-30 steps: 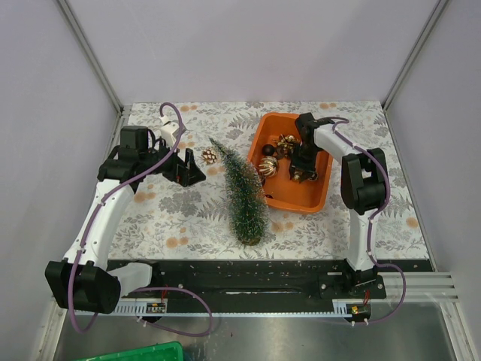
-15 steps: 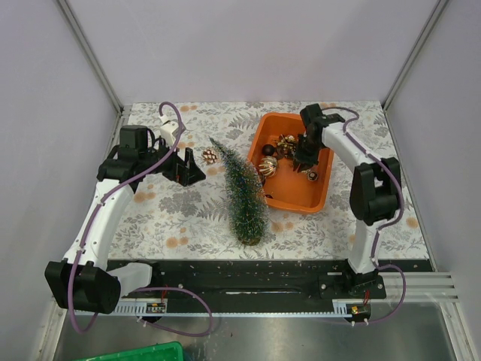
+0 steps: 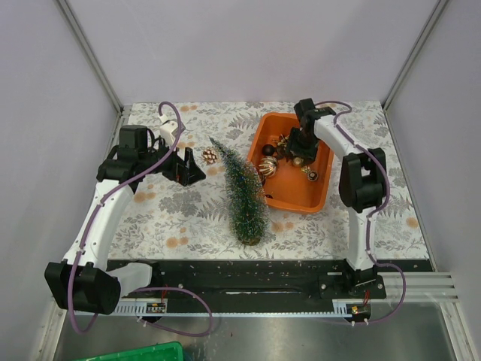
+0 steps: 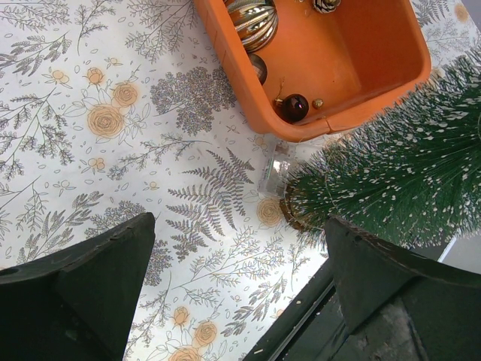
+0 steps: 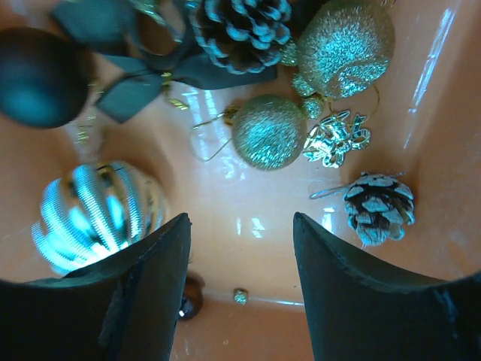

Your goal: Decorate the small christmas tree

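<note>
The small christmas tree (image 3: 242, 192) lies on its side on the floral table, its brown base toward the near edge; in the left wrist view the tree (image 4: 406, 180) fills the right side. My right gripper (image 3: 298, 150) hangs open over the orange tray (image 3: 294, 200), nothing between its fingers. Below my right gripper (image 5: 240, 226) lie a gold glitter ball (image 5: 268, 131), a frosted pinecone (image 5: 379, 207) and a striped gold ball (image 5: 94, 214). My left gripper (image 3: 188, 167) stands open and empty left of the tree, beside a small pinecone ornament (image 3: 209, 156).
The tray also holds a dark ball (image 5: 37, 75), a black bow (image 5: 143, 68) and a second glitter ball (image 5: 346, 45). A clear crystal ornament (image 4: 274, 169) lies on the table between the tray's near corner and the tree's base. Grey walls enclose the table.
My right gripper has moved from the tray's near right part toward its far end, and its jaws stand wider than half a second ago. The left arm has not moved.
</note>
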